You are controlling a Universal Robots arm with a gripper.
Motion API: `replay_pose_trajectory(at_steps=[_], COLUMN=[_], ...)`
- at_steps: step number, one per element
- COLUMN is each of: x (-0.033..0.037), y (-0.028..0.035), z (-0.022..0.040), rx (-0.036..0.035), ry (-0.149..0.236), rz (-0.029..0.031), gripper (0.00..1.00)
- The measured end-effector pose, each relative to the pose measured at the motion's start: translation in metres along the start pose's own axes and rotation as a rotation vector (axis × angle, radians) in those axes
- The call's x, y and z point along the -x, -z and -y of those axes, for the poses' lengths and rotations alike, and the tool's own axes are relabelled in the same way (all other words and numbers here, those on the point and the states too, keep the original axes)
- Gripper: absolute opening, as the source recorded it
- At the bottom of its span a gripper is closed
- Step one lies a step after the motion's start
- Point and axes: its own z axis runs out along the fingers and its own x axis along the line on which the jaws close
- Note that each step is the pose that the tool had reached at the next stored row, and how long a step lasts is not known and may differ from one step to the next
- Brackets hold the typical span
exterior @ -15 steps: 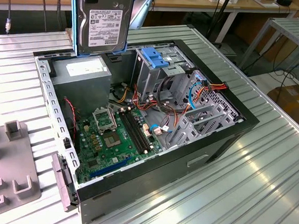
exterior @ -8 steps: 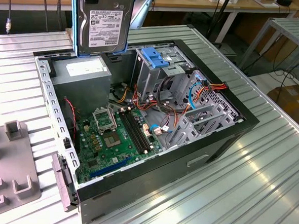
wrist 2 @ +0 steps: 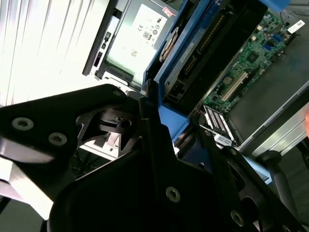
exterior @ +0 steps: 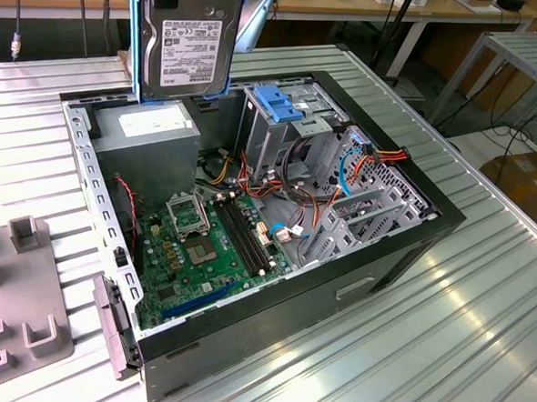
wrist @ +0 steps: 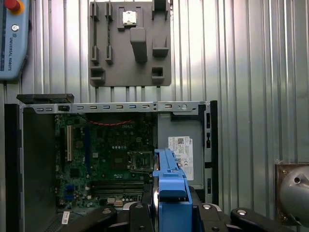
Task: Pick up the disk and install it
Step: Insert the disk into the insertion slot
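ribbed silver metal table [exterior: 481, 296] is seen under everything, and an open black computer case [exterior: 336, 296] is laid on it. inside the case a green motherboard [exterior: 201, 252] is seen. beside it a grey metal box [exterior: 154, 135] with a white sticker is placed, and also a tall grey cage [exterior: 277, 133] with a blue handle. the disk [exterior: 187, 41] is held upright in the air above the case, near the grey box and not touching it. in the first wrist view the gripper [wrist: 171, 208] is closed on the blue frame of the disk.
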Motion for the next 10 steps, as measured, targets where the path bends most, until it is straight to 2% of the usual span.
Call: replay_pose_trajectory(at_steps=[10], x=[-0.0043], y=[0.0001], z=[0.0001], rx=[0.0], ry=[0.0], rz=[0.0], gripper=[0.37])
